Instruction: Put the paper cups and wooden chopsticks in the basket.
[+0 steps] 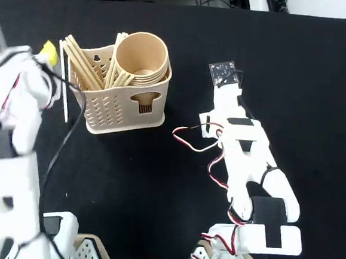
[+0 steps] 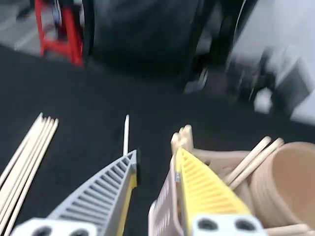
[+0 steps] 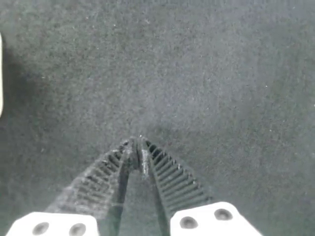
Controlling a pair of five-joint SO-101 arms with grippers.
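Black table point(image 1: 157, 182) from above: the basket point(image 1: 126, 111) holds the paper cups point(image 1: 141, 55), and a stray chopstick point(image 1: 64, 97) lies between it and my left fingers point(image 1: 47, 50). Left wrist: fingers point(image 2: 130, 164) apart, the chopstick point(image 2: 126, 132) just ahead, pointing lengthwise away. Right wrist: right fingers point(image 3: 134, 147) together, well apart from it.

We see the black-covered bench point(image 3: 197, 59) spread beneath and ahead of the right pincer point(image 3: 136, 142). Well beyond the left pincer point(image 2: 156, 153), past the bench's far edge, we make out a red frame point(image 2: 59, 29) and, beside it, a large dark rounded shape point(image 2: 142, 34), too blurred to identify.
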